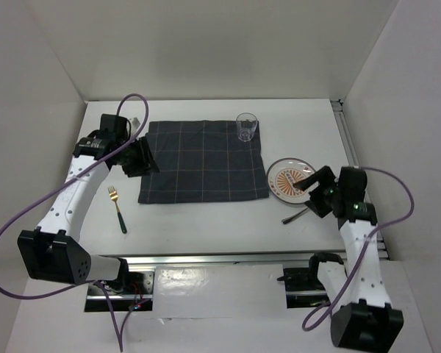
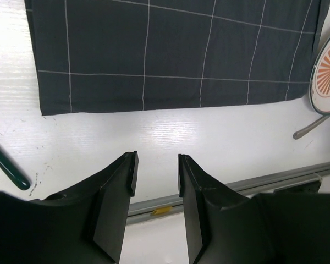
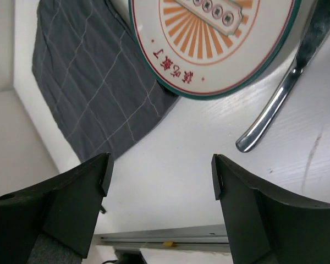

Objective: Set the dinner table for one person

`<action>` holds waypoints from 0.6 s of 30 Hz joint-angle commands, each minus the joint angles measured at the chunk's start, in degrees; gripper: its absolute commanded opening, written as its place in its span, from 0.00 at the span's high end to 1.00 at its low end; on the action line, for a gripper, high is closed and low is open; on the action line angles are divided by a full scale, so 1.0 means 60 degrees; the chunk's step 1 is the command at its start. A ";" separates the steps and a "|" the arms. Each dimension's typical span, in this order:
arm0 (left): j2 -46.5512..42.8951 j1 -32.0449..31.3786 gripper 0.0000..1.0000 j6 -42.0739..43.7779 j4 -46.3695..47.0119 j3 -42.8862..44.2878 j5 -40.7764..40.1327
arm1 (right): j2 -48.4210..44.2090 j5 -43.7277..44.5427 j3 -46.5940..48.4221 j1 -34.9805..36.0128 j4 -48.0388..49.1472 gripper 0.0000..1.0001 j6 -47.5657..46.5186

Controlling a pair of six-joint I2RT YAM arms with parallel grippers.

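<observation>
The white dinner table carries a dark grey checked placemat in the middle. A clear glass stands on the placemat's far right corner. An orange-patterned plate lies just right of the placemat, with a silver utensil at its near edge. A fork with a gold head and dark handle lies at the near left. My left gripper hovers at the placemat's left edge, open, nothing between its fingers. My right gripper hangs by the plate's right rim, wide open and empty.
A metal rail runs along the table's near edge, and white walls close in the left, back and right sides. A second rail lines the right edge. Purple cables loop beside both arms.
</observation>
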 commanded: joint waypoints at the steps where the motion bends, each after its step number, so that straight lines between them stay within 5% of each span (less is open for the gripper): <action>1: -0.0366 -0.0040 0.48 0.0441 0.0105 -0.0079 0.0496 | -0.1539 -0.1115 -0.1489 -0.0074 0.2162 0.17 0.1942; 5: -0.0585 -0.0127 0.48 0.0530 0.0001 -0.0283 0.0496 | -0.1995 -0.0589 -0.2021 -0.0074 0.1945 0.23 0.2399; 18: -0.0879 -0.0128 0.48 0.0530 0.0001 -0.0577 0.0497 | -0.2464 0.0129 -0.3634 -0.0074 0.2721 0.19 0.3526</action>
